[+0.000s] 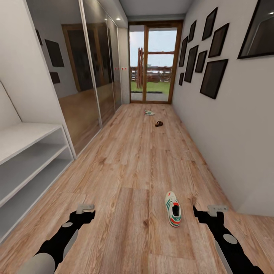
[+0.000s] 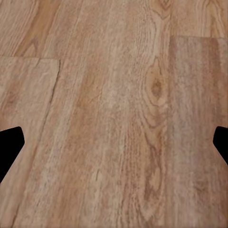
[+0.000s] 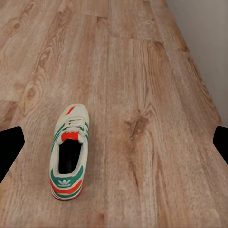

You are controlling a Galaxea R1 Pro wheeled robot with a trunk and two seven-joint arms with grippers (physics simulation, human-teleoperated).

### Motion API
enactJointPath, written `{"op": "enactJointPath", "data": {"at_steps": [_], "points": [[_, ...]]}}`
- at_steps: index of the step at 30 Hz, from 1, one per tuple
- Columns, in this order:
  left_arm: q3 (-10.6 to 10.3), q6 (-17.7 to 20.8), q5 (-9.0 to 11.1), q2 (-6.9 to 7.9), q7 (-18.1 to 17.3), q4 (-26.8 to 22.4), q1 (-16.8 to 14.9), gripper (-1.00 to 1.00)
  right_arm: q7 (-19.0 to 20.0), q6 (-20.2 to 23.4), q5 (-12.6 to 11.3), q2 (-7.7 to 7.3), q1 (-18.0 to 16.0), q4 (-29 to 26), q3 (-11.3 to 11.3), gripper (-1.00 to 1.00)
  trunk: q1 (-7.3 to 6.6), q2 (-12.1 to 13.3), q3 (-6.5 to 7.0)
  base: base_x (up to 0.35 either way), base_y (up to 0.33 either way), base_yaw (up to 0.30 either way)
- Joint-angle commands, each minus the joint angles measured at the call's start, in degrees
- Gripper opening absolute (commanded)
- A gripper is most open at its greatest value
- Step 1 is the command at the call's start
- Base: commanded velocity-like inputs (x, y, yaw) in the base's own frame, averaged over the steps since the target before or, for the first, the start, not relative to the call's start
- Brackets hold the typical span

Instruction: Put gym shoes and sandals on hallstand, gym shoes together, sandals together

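Gym shoe (image 1: pixel 173 209) lies upright on its sole on the corridor floor (image 1: pixel 129 171), low and right of centre in my head view, heel toward me, between my two arms and nearer the right one. My left arm reaches in from the lower left, its gripper (image 1: pixel 84 211) held level above bare planks; my right arm comes in from the lower right, its gripper (image 1: pixel 213 213) just beside the shoe without touching it. In both wrist views the dark fingers (image 3: pixel 10 147) sit at the outer edges of the frame, spread wide, holding nothing. The right wrist view has the same shoe (image 3: pixel 69 151) at lower left, red tongue label and green stripes plain. Far down the corridor, in the upper middle of the head view, a second gym shoe (image 1: pixel 149 112) and a dark sandal (image 1: pixel 159 123) lie near each other on the floor before the glass door (image 1: pixel 154 62). The hallstand (image 1: pixel 26 160) stands at the left edge, its shelves bare, next to the mirrored wardrobe (image 1: pixel 89 76).
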Motion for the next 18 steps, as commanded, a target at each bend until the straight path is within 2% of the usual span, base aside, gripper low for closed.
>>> {"op": "enactJointPath", "data": {"at_steps": [1, 9, 12, 18], "points": [[0.1, -0.1, -0.3, -0.06, -0.1, -0.1, 0.0, 1.00, 0.0, 0.3, 0.0, -0.01, 0.0, -0.1, 0.0, 1.00, 0.21, -0.4, -0.33, 0.000, 0.000, 0.060], [0.1, -4.9, -1.7, -0.24, -0.1, 0.1, -0.1, 1.00, 0.0, 0.3, 0.0, -0.03, 0.0, -0.1, 0.0, 1.00, 1.97, -3.6, -2.46, 0.000, 0.000, 0.064], [0.1, -5.5, -1.9, -0.25, -0.1, 0.2, -0.1, 1.00, 0.0, 0.3, 0.0, -0.03, 0.0, -0.1, 0.0, 1.00, 2.63, -4.9, -3.26, 0.000, 0.000, 0.067], [0.1, -6.0, -2.0, -0.17, -0.2, 0.3, -0.1, 1.00, 0.0, 0.3, 0.0, -0.02, 0.0, -0.1, 0.0, 1.00, 2.78, -4.9, -5.11, 0.000, 0.000, 0.067]]}}
